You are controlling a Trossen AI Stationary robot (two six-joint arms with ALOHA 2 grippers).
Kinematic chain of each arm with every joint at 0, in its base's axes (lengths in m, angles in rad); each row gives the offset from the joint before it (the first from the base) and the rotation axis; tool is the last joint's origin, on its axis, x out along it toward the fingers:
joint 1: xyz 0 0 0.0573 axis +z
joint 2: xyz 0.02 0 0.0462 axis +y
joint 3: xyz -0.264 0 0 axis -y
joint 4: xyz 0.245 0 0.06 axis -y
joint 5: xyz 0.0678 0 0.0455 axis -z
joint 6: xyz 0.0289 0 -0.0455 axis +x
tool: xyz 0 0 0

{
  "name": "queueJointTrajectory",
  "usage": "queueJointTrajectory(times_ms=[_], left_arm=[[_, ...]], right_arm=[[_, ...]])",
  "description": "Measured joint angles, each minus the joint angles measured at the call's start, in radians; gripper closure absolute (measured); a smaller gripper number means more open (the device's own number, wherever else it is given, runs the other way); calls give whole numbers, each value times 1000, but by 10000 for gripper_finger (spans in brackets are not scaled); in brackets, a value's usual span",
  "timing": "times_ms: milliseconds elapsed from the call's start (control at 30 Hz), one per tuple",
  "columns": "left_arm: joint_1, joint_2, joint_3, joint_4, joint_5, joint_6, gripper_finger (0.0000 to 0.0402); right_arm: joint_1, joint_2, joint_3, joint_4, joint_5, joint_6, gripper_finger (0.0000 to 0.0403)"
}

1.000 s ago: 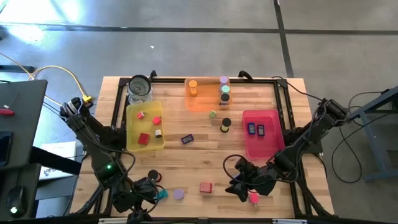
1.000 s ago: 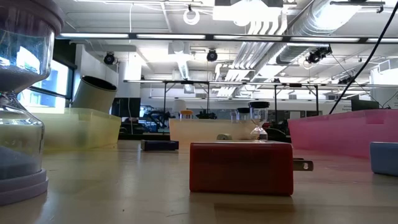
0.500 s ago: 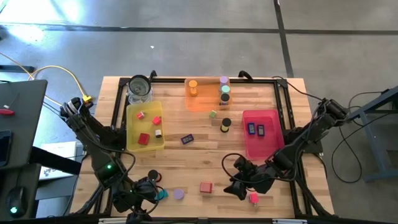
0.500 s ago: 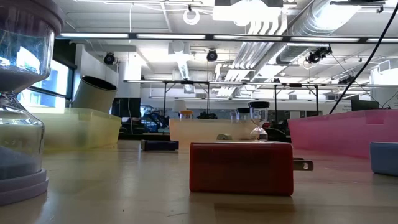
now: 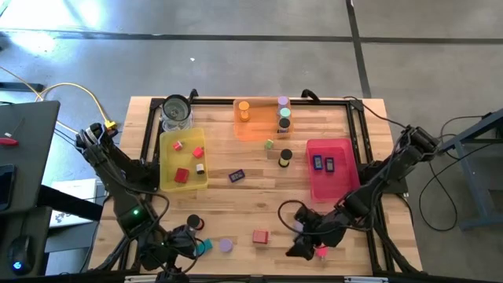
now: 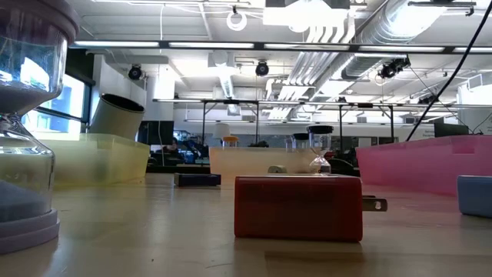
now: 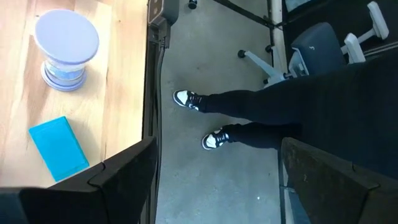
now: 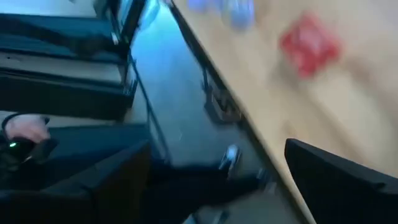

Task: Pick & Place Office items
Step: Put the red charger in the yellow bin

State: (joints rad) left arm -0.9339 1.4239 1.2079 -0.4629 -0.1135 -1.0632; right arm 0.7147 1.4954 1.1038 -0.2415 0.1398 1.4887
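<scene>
Since a second ago, the right gripper [image 5: 301, 248] has slid toward the table's near edge, leaving a pink block [image 5: 321, 251] lying on the wood just beside it; its fingers are spread apart and empty. Near the front left, the left gripper [image 5: 182, 250] waits with fingers parted, beside a teal block [image 7: 58, 147] and a lavender hourglass [image 7: 66, 48].
</scene>
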Motion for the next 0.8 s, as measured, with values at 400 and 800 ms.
queueJointTrajectory(times_ms=[400, 800], left_arm=[[-34, 0, 0, 0, -47, 3, 67], [-41, 0, 0, 0, -76, 27, 67]], right_arm=[[60, 113, 0, -170, -395, 519, 74], [109, 130, 0, -478, -269, 762, 89]])
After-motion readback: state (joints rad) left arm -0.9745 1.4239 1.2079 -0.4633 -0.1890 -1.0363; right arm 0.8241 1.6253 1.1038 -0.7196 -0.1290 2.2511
